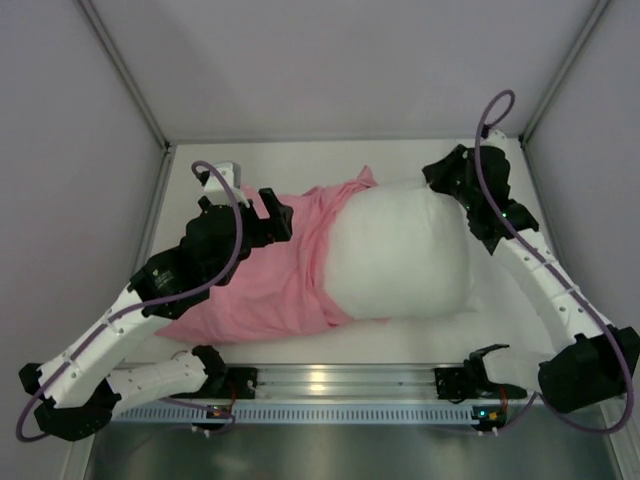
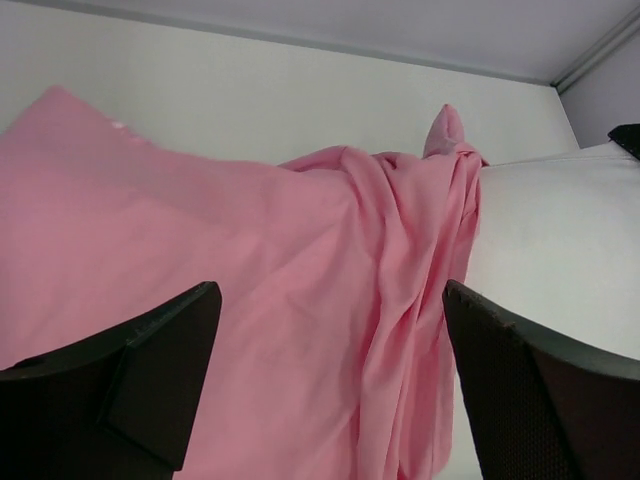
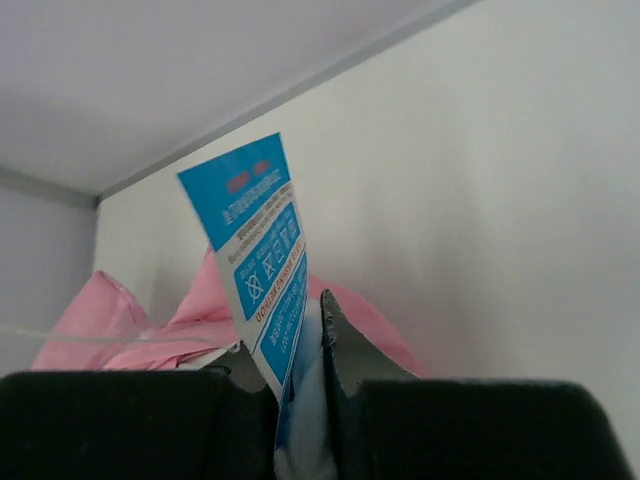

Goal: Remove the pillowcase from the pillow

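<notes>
Obs: pillow (image 1: 400, 250) lies centre-right on table (image 1: 300, 160). Its right part is bare, its left end sits inside the pink pillowcase (image 1: 265, 285), which is bunched and spread to the left. L gripper (image 1: 280, 218): jaws wide apart, nothing betw. them, over pillowcase far-left; contact can't be told. R gripper (image 3: 300, 350): at pillow's far-right corner, pinched narrow on blue printed tag (image 3: 262, 250).

pillow (image 1: 400, 250): white, plump, far-right corner held up, right part bare | pillowcase (image 1: 265, 280): pink, bunched around pillow's left end, slack rest spread leftward | tag (image 3: 262, 262): blue-white, upright
</notes>
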Tool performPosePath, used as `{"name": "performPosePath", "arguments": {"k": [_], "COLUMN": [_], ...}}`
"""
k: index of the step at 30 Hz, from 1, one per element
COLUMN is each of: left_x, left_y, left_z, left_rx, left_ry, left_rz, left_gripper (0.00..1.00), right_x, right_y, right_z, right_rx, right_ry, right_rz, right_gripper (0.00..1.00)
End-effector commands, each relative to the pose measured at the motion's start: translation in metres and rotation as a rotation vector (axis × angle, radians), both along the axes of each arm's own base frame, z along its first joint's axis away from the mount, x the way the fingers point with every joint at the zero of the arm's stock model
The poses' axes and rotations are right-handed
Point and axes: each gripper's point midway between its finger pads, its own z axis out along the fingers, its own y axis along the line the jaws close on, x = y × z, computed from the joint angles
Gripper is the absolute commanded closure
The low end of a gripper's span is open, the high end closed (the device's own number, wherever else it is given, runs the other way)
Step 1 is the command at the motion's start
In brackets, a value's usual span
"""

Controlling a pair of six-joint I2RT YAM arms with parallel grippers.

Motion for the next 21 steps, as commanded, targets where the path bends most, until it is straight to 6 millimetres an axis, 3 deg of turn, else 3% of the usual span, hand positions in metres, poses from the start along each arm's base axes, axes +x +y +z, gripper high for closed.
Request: {"name": "performPosePath", "arguments": {"k": [1,4,6,7,10,12,13,14,15,16,17,18,21], "left_x": [-0.006,-0.010,-0.007,-0.004,0.006,0.018,0.024,0.030,0.040,0.046,0.053,0.063,0.089], "left_y": [-0.012,-0.015,-0.016,-0.015,-0.024,-0.038,-0.043,-0.045,-0.050,-0.053,-0.056,-0.063,-0.060], "left_z": [0.006,-0.003,-0.008,-0.007,-0.011,-0.018,-0.020,-0.007,-0.018,-0.017,0.002,-0.005,0.015], "left_rx": [-0.058,-0.066,-0.053,-0.044,0.015,0.088,0.119,0.122,0.186,0.208,0.198,0.263,0.356], "left_ry": [0.003,0.030,0.039,0.036,0.039,0.037,0.042,0.023,0.053,0.053,0.028,0.043,0.009], "left_rz": [-0.063,-0.079,-0.071,-0.056,-0.062,-0.090,-0.093,-0.077,-0.067,-0.057,-0.054,-0.057,0.013], "left_gripper": [0.05,0.05,0.05,0.05,0.04,0.04,0.03,0.03,0.02,0.02,0.02,0.02,0.01], "right_x": [0.012,0.015,0.015,0.025,0.027,0.009,0.002,-0.007,-0.024,-0.031,-0.035,-0.039,-0.054], "right_y": [-0.090,-0.098,-0.078,-0.066,0.004,0.058,0.075,0.092,0.116,0.124,0.130,0.137,0.141], "right_z": [0.011,-0.029,-0.055,-0.050,-0.050,-0.032,-0.023,-0.005,0.010,0.021,0.029,0.040,0.056], "right_rx": [0.091,0.000,-0.003,0.011,0.030,0.038,0.004,-0.008,-0.027,-0.075,-0.082,-0.078,-0.053], "right_ry": [-0.016,0.070,0.099,0.048,0.007,-0.064,-0.125,-0.210,-0.277,-0.343,-0.375,-0.403,-0.466], "right_rz": [-0.339,-0.353,-0.243,-0.178,0.167,0.399,0.474,0.551,0.632,0.672,0.691,0.716,0.774], "right_gripper": [1.00,1.00,1.00,1.00,1.00,1.00,1.00,1.00,1.00,1.00,1.00,1.00,1.00]}}
